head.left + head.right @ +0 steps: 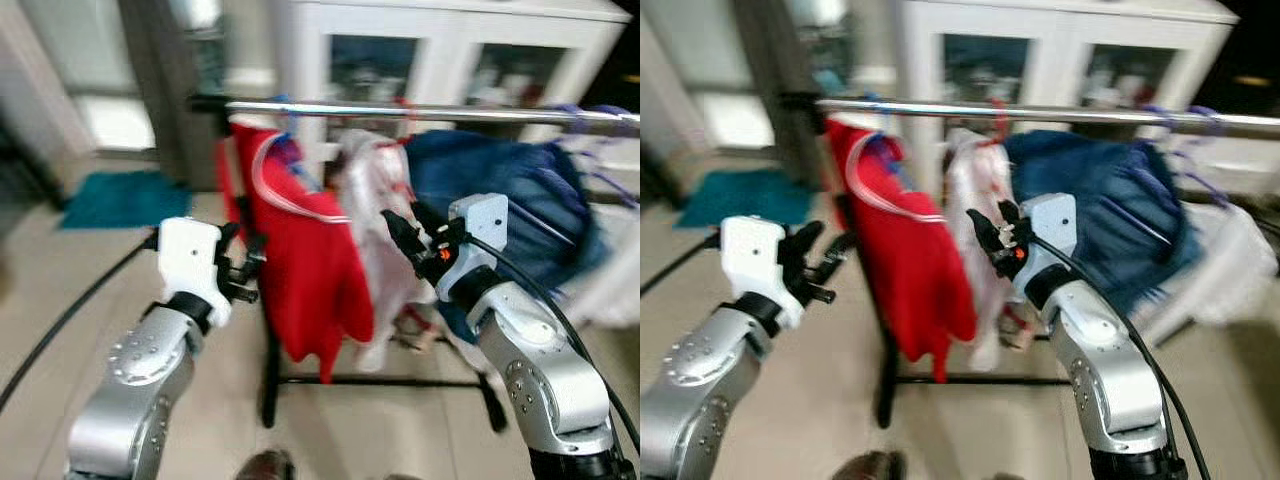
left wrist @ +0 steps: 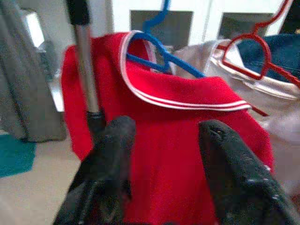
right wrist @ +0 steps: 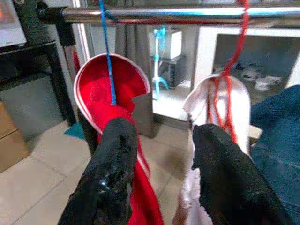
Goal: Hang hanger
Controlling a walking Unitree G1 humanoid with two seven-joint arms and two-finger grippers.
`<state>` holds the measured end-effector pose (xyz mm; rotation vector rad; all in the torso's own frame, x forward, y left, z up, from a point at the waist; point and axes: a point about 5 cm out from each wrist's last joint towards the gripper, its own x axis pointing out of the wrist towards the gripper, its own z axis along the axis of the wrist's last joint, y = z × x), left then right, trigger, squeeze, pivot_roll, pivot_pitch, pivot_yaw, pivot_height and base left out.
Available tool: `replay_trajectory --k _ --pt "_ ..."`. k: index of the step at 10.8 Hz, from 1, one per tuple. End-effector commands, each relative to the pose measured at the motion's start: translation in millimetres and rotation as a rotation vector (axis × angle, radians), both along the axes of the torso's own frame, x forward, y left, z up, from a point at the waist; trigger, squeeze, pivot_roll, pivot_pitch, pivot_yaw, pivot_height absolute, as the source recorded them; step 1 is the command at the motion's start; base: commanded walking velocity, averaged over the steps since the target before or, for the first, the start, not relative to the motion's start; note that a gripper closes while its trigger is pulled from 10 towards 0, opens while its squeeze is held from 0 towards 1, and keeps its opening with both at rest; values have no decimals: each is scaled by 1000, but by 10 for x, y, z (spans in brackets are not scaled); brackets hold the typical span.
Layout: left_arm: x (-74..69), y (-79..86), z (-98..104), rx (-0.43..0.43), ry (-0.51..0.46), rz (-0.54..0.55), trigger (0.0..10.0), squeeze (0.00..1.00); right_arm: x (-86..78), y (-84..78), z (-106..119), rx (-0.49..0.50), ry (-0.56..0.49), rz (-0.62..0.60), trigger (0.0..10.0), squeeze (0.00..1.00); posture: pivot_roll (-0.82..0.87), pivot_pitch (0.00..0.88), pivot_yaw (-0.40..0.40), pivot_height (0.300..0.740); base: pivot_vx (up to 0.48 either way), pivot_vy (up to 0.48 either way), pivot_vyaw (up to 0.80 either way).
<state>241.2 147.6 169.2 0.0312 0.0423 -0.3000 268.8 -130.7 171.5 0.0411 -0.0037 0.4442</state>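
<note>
Hanger (image 2: 159, 54), blue, already sits hooked on the rail (image 1: 420, 110) with a red top (image 1: 300, 260) draped over it. Its hook goes up past the collar to the bar at about 12 o'clock from the garment. A second, red hanger (image 2: 255, 56) carries a white garment (image 1: 375, 215) just beside it at 3 o'clock, and a blue garment (image 1: 510, 200) hangs further along at 3 o'clock.

Handling guess: thin plastic frame, light and fairly stiff, probably smooth and a bit slippery; the soft cloth adds most of the weight and will swing. Best hold looks like the neck just under the hook, or the shoulder bar through the fabric, not the loose cloth.

Left gripper (image 1: 240, 270) sits at 9 o'clock of the red top, near it, fingers (image 2: 110, 154) spread, nothing between them. Right gripper (image 1: 405, 235) is in front of the white garment, fingers (image 3: 117, 164) also spread and empty, pointing roughly level below the rail, between the two hooks.

Head views are blurred. Rack upright (image 2: 84, 61) stands at 9 o'clock of the red top, white cabinet (image 1: 460, 50) behind, teal mat (image 1: 125, 195) on the floor at far 9 o'clock.
</note>
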Motion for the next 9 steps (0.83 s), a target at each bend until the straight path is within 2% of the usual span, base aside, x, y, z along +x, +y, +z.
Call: replay_trajectory --k 1,2,4,6,7,9 --pt "21 48 12 36 -12 13 10000 1000 -7 41 20 77 9 25 10000 1000 -42 56 28 740 0 0 800" --pt "44 56 19 37 -14 17 10000 1000 -8 60 22 86 28 31 10000 1000 -50 61 40 740 0 0 800" --pt "49 20 47 28 -56 0 10000 1000 -16 79 1 -2 24 36 10000 1000 -58 76 35 740 0 0 800" --pt "42 0 40 25 -63 -8 10000 988 23 63 -28 -32 38 -2 10000 1000 -51 71 15 740 319 0 0" --pt "63 -19 31 29 -64 -34 10000 988 111 19 39 -63 -4 -91 10000 1000 -54 83 23 740 364 0 0" --pt "59 -73 14 48 -54 -102 10000 980 164 -38 112 -101 -41 -122 10000 1000 -59 92 21 740 373 0 0"
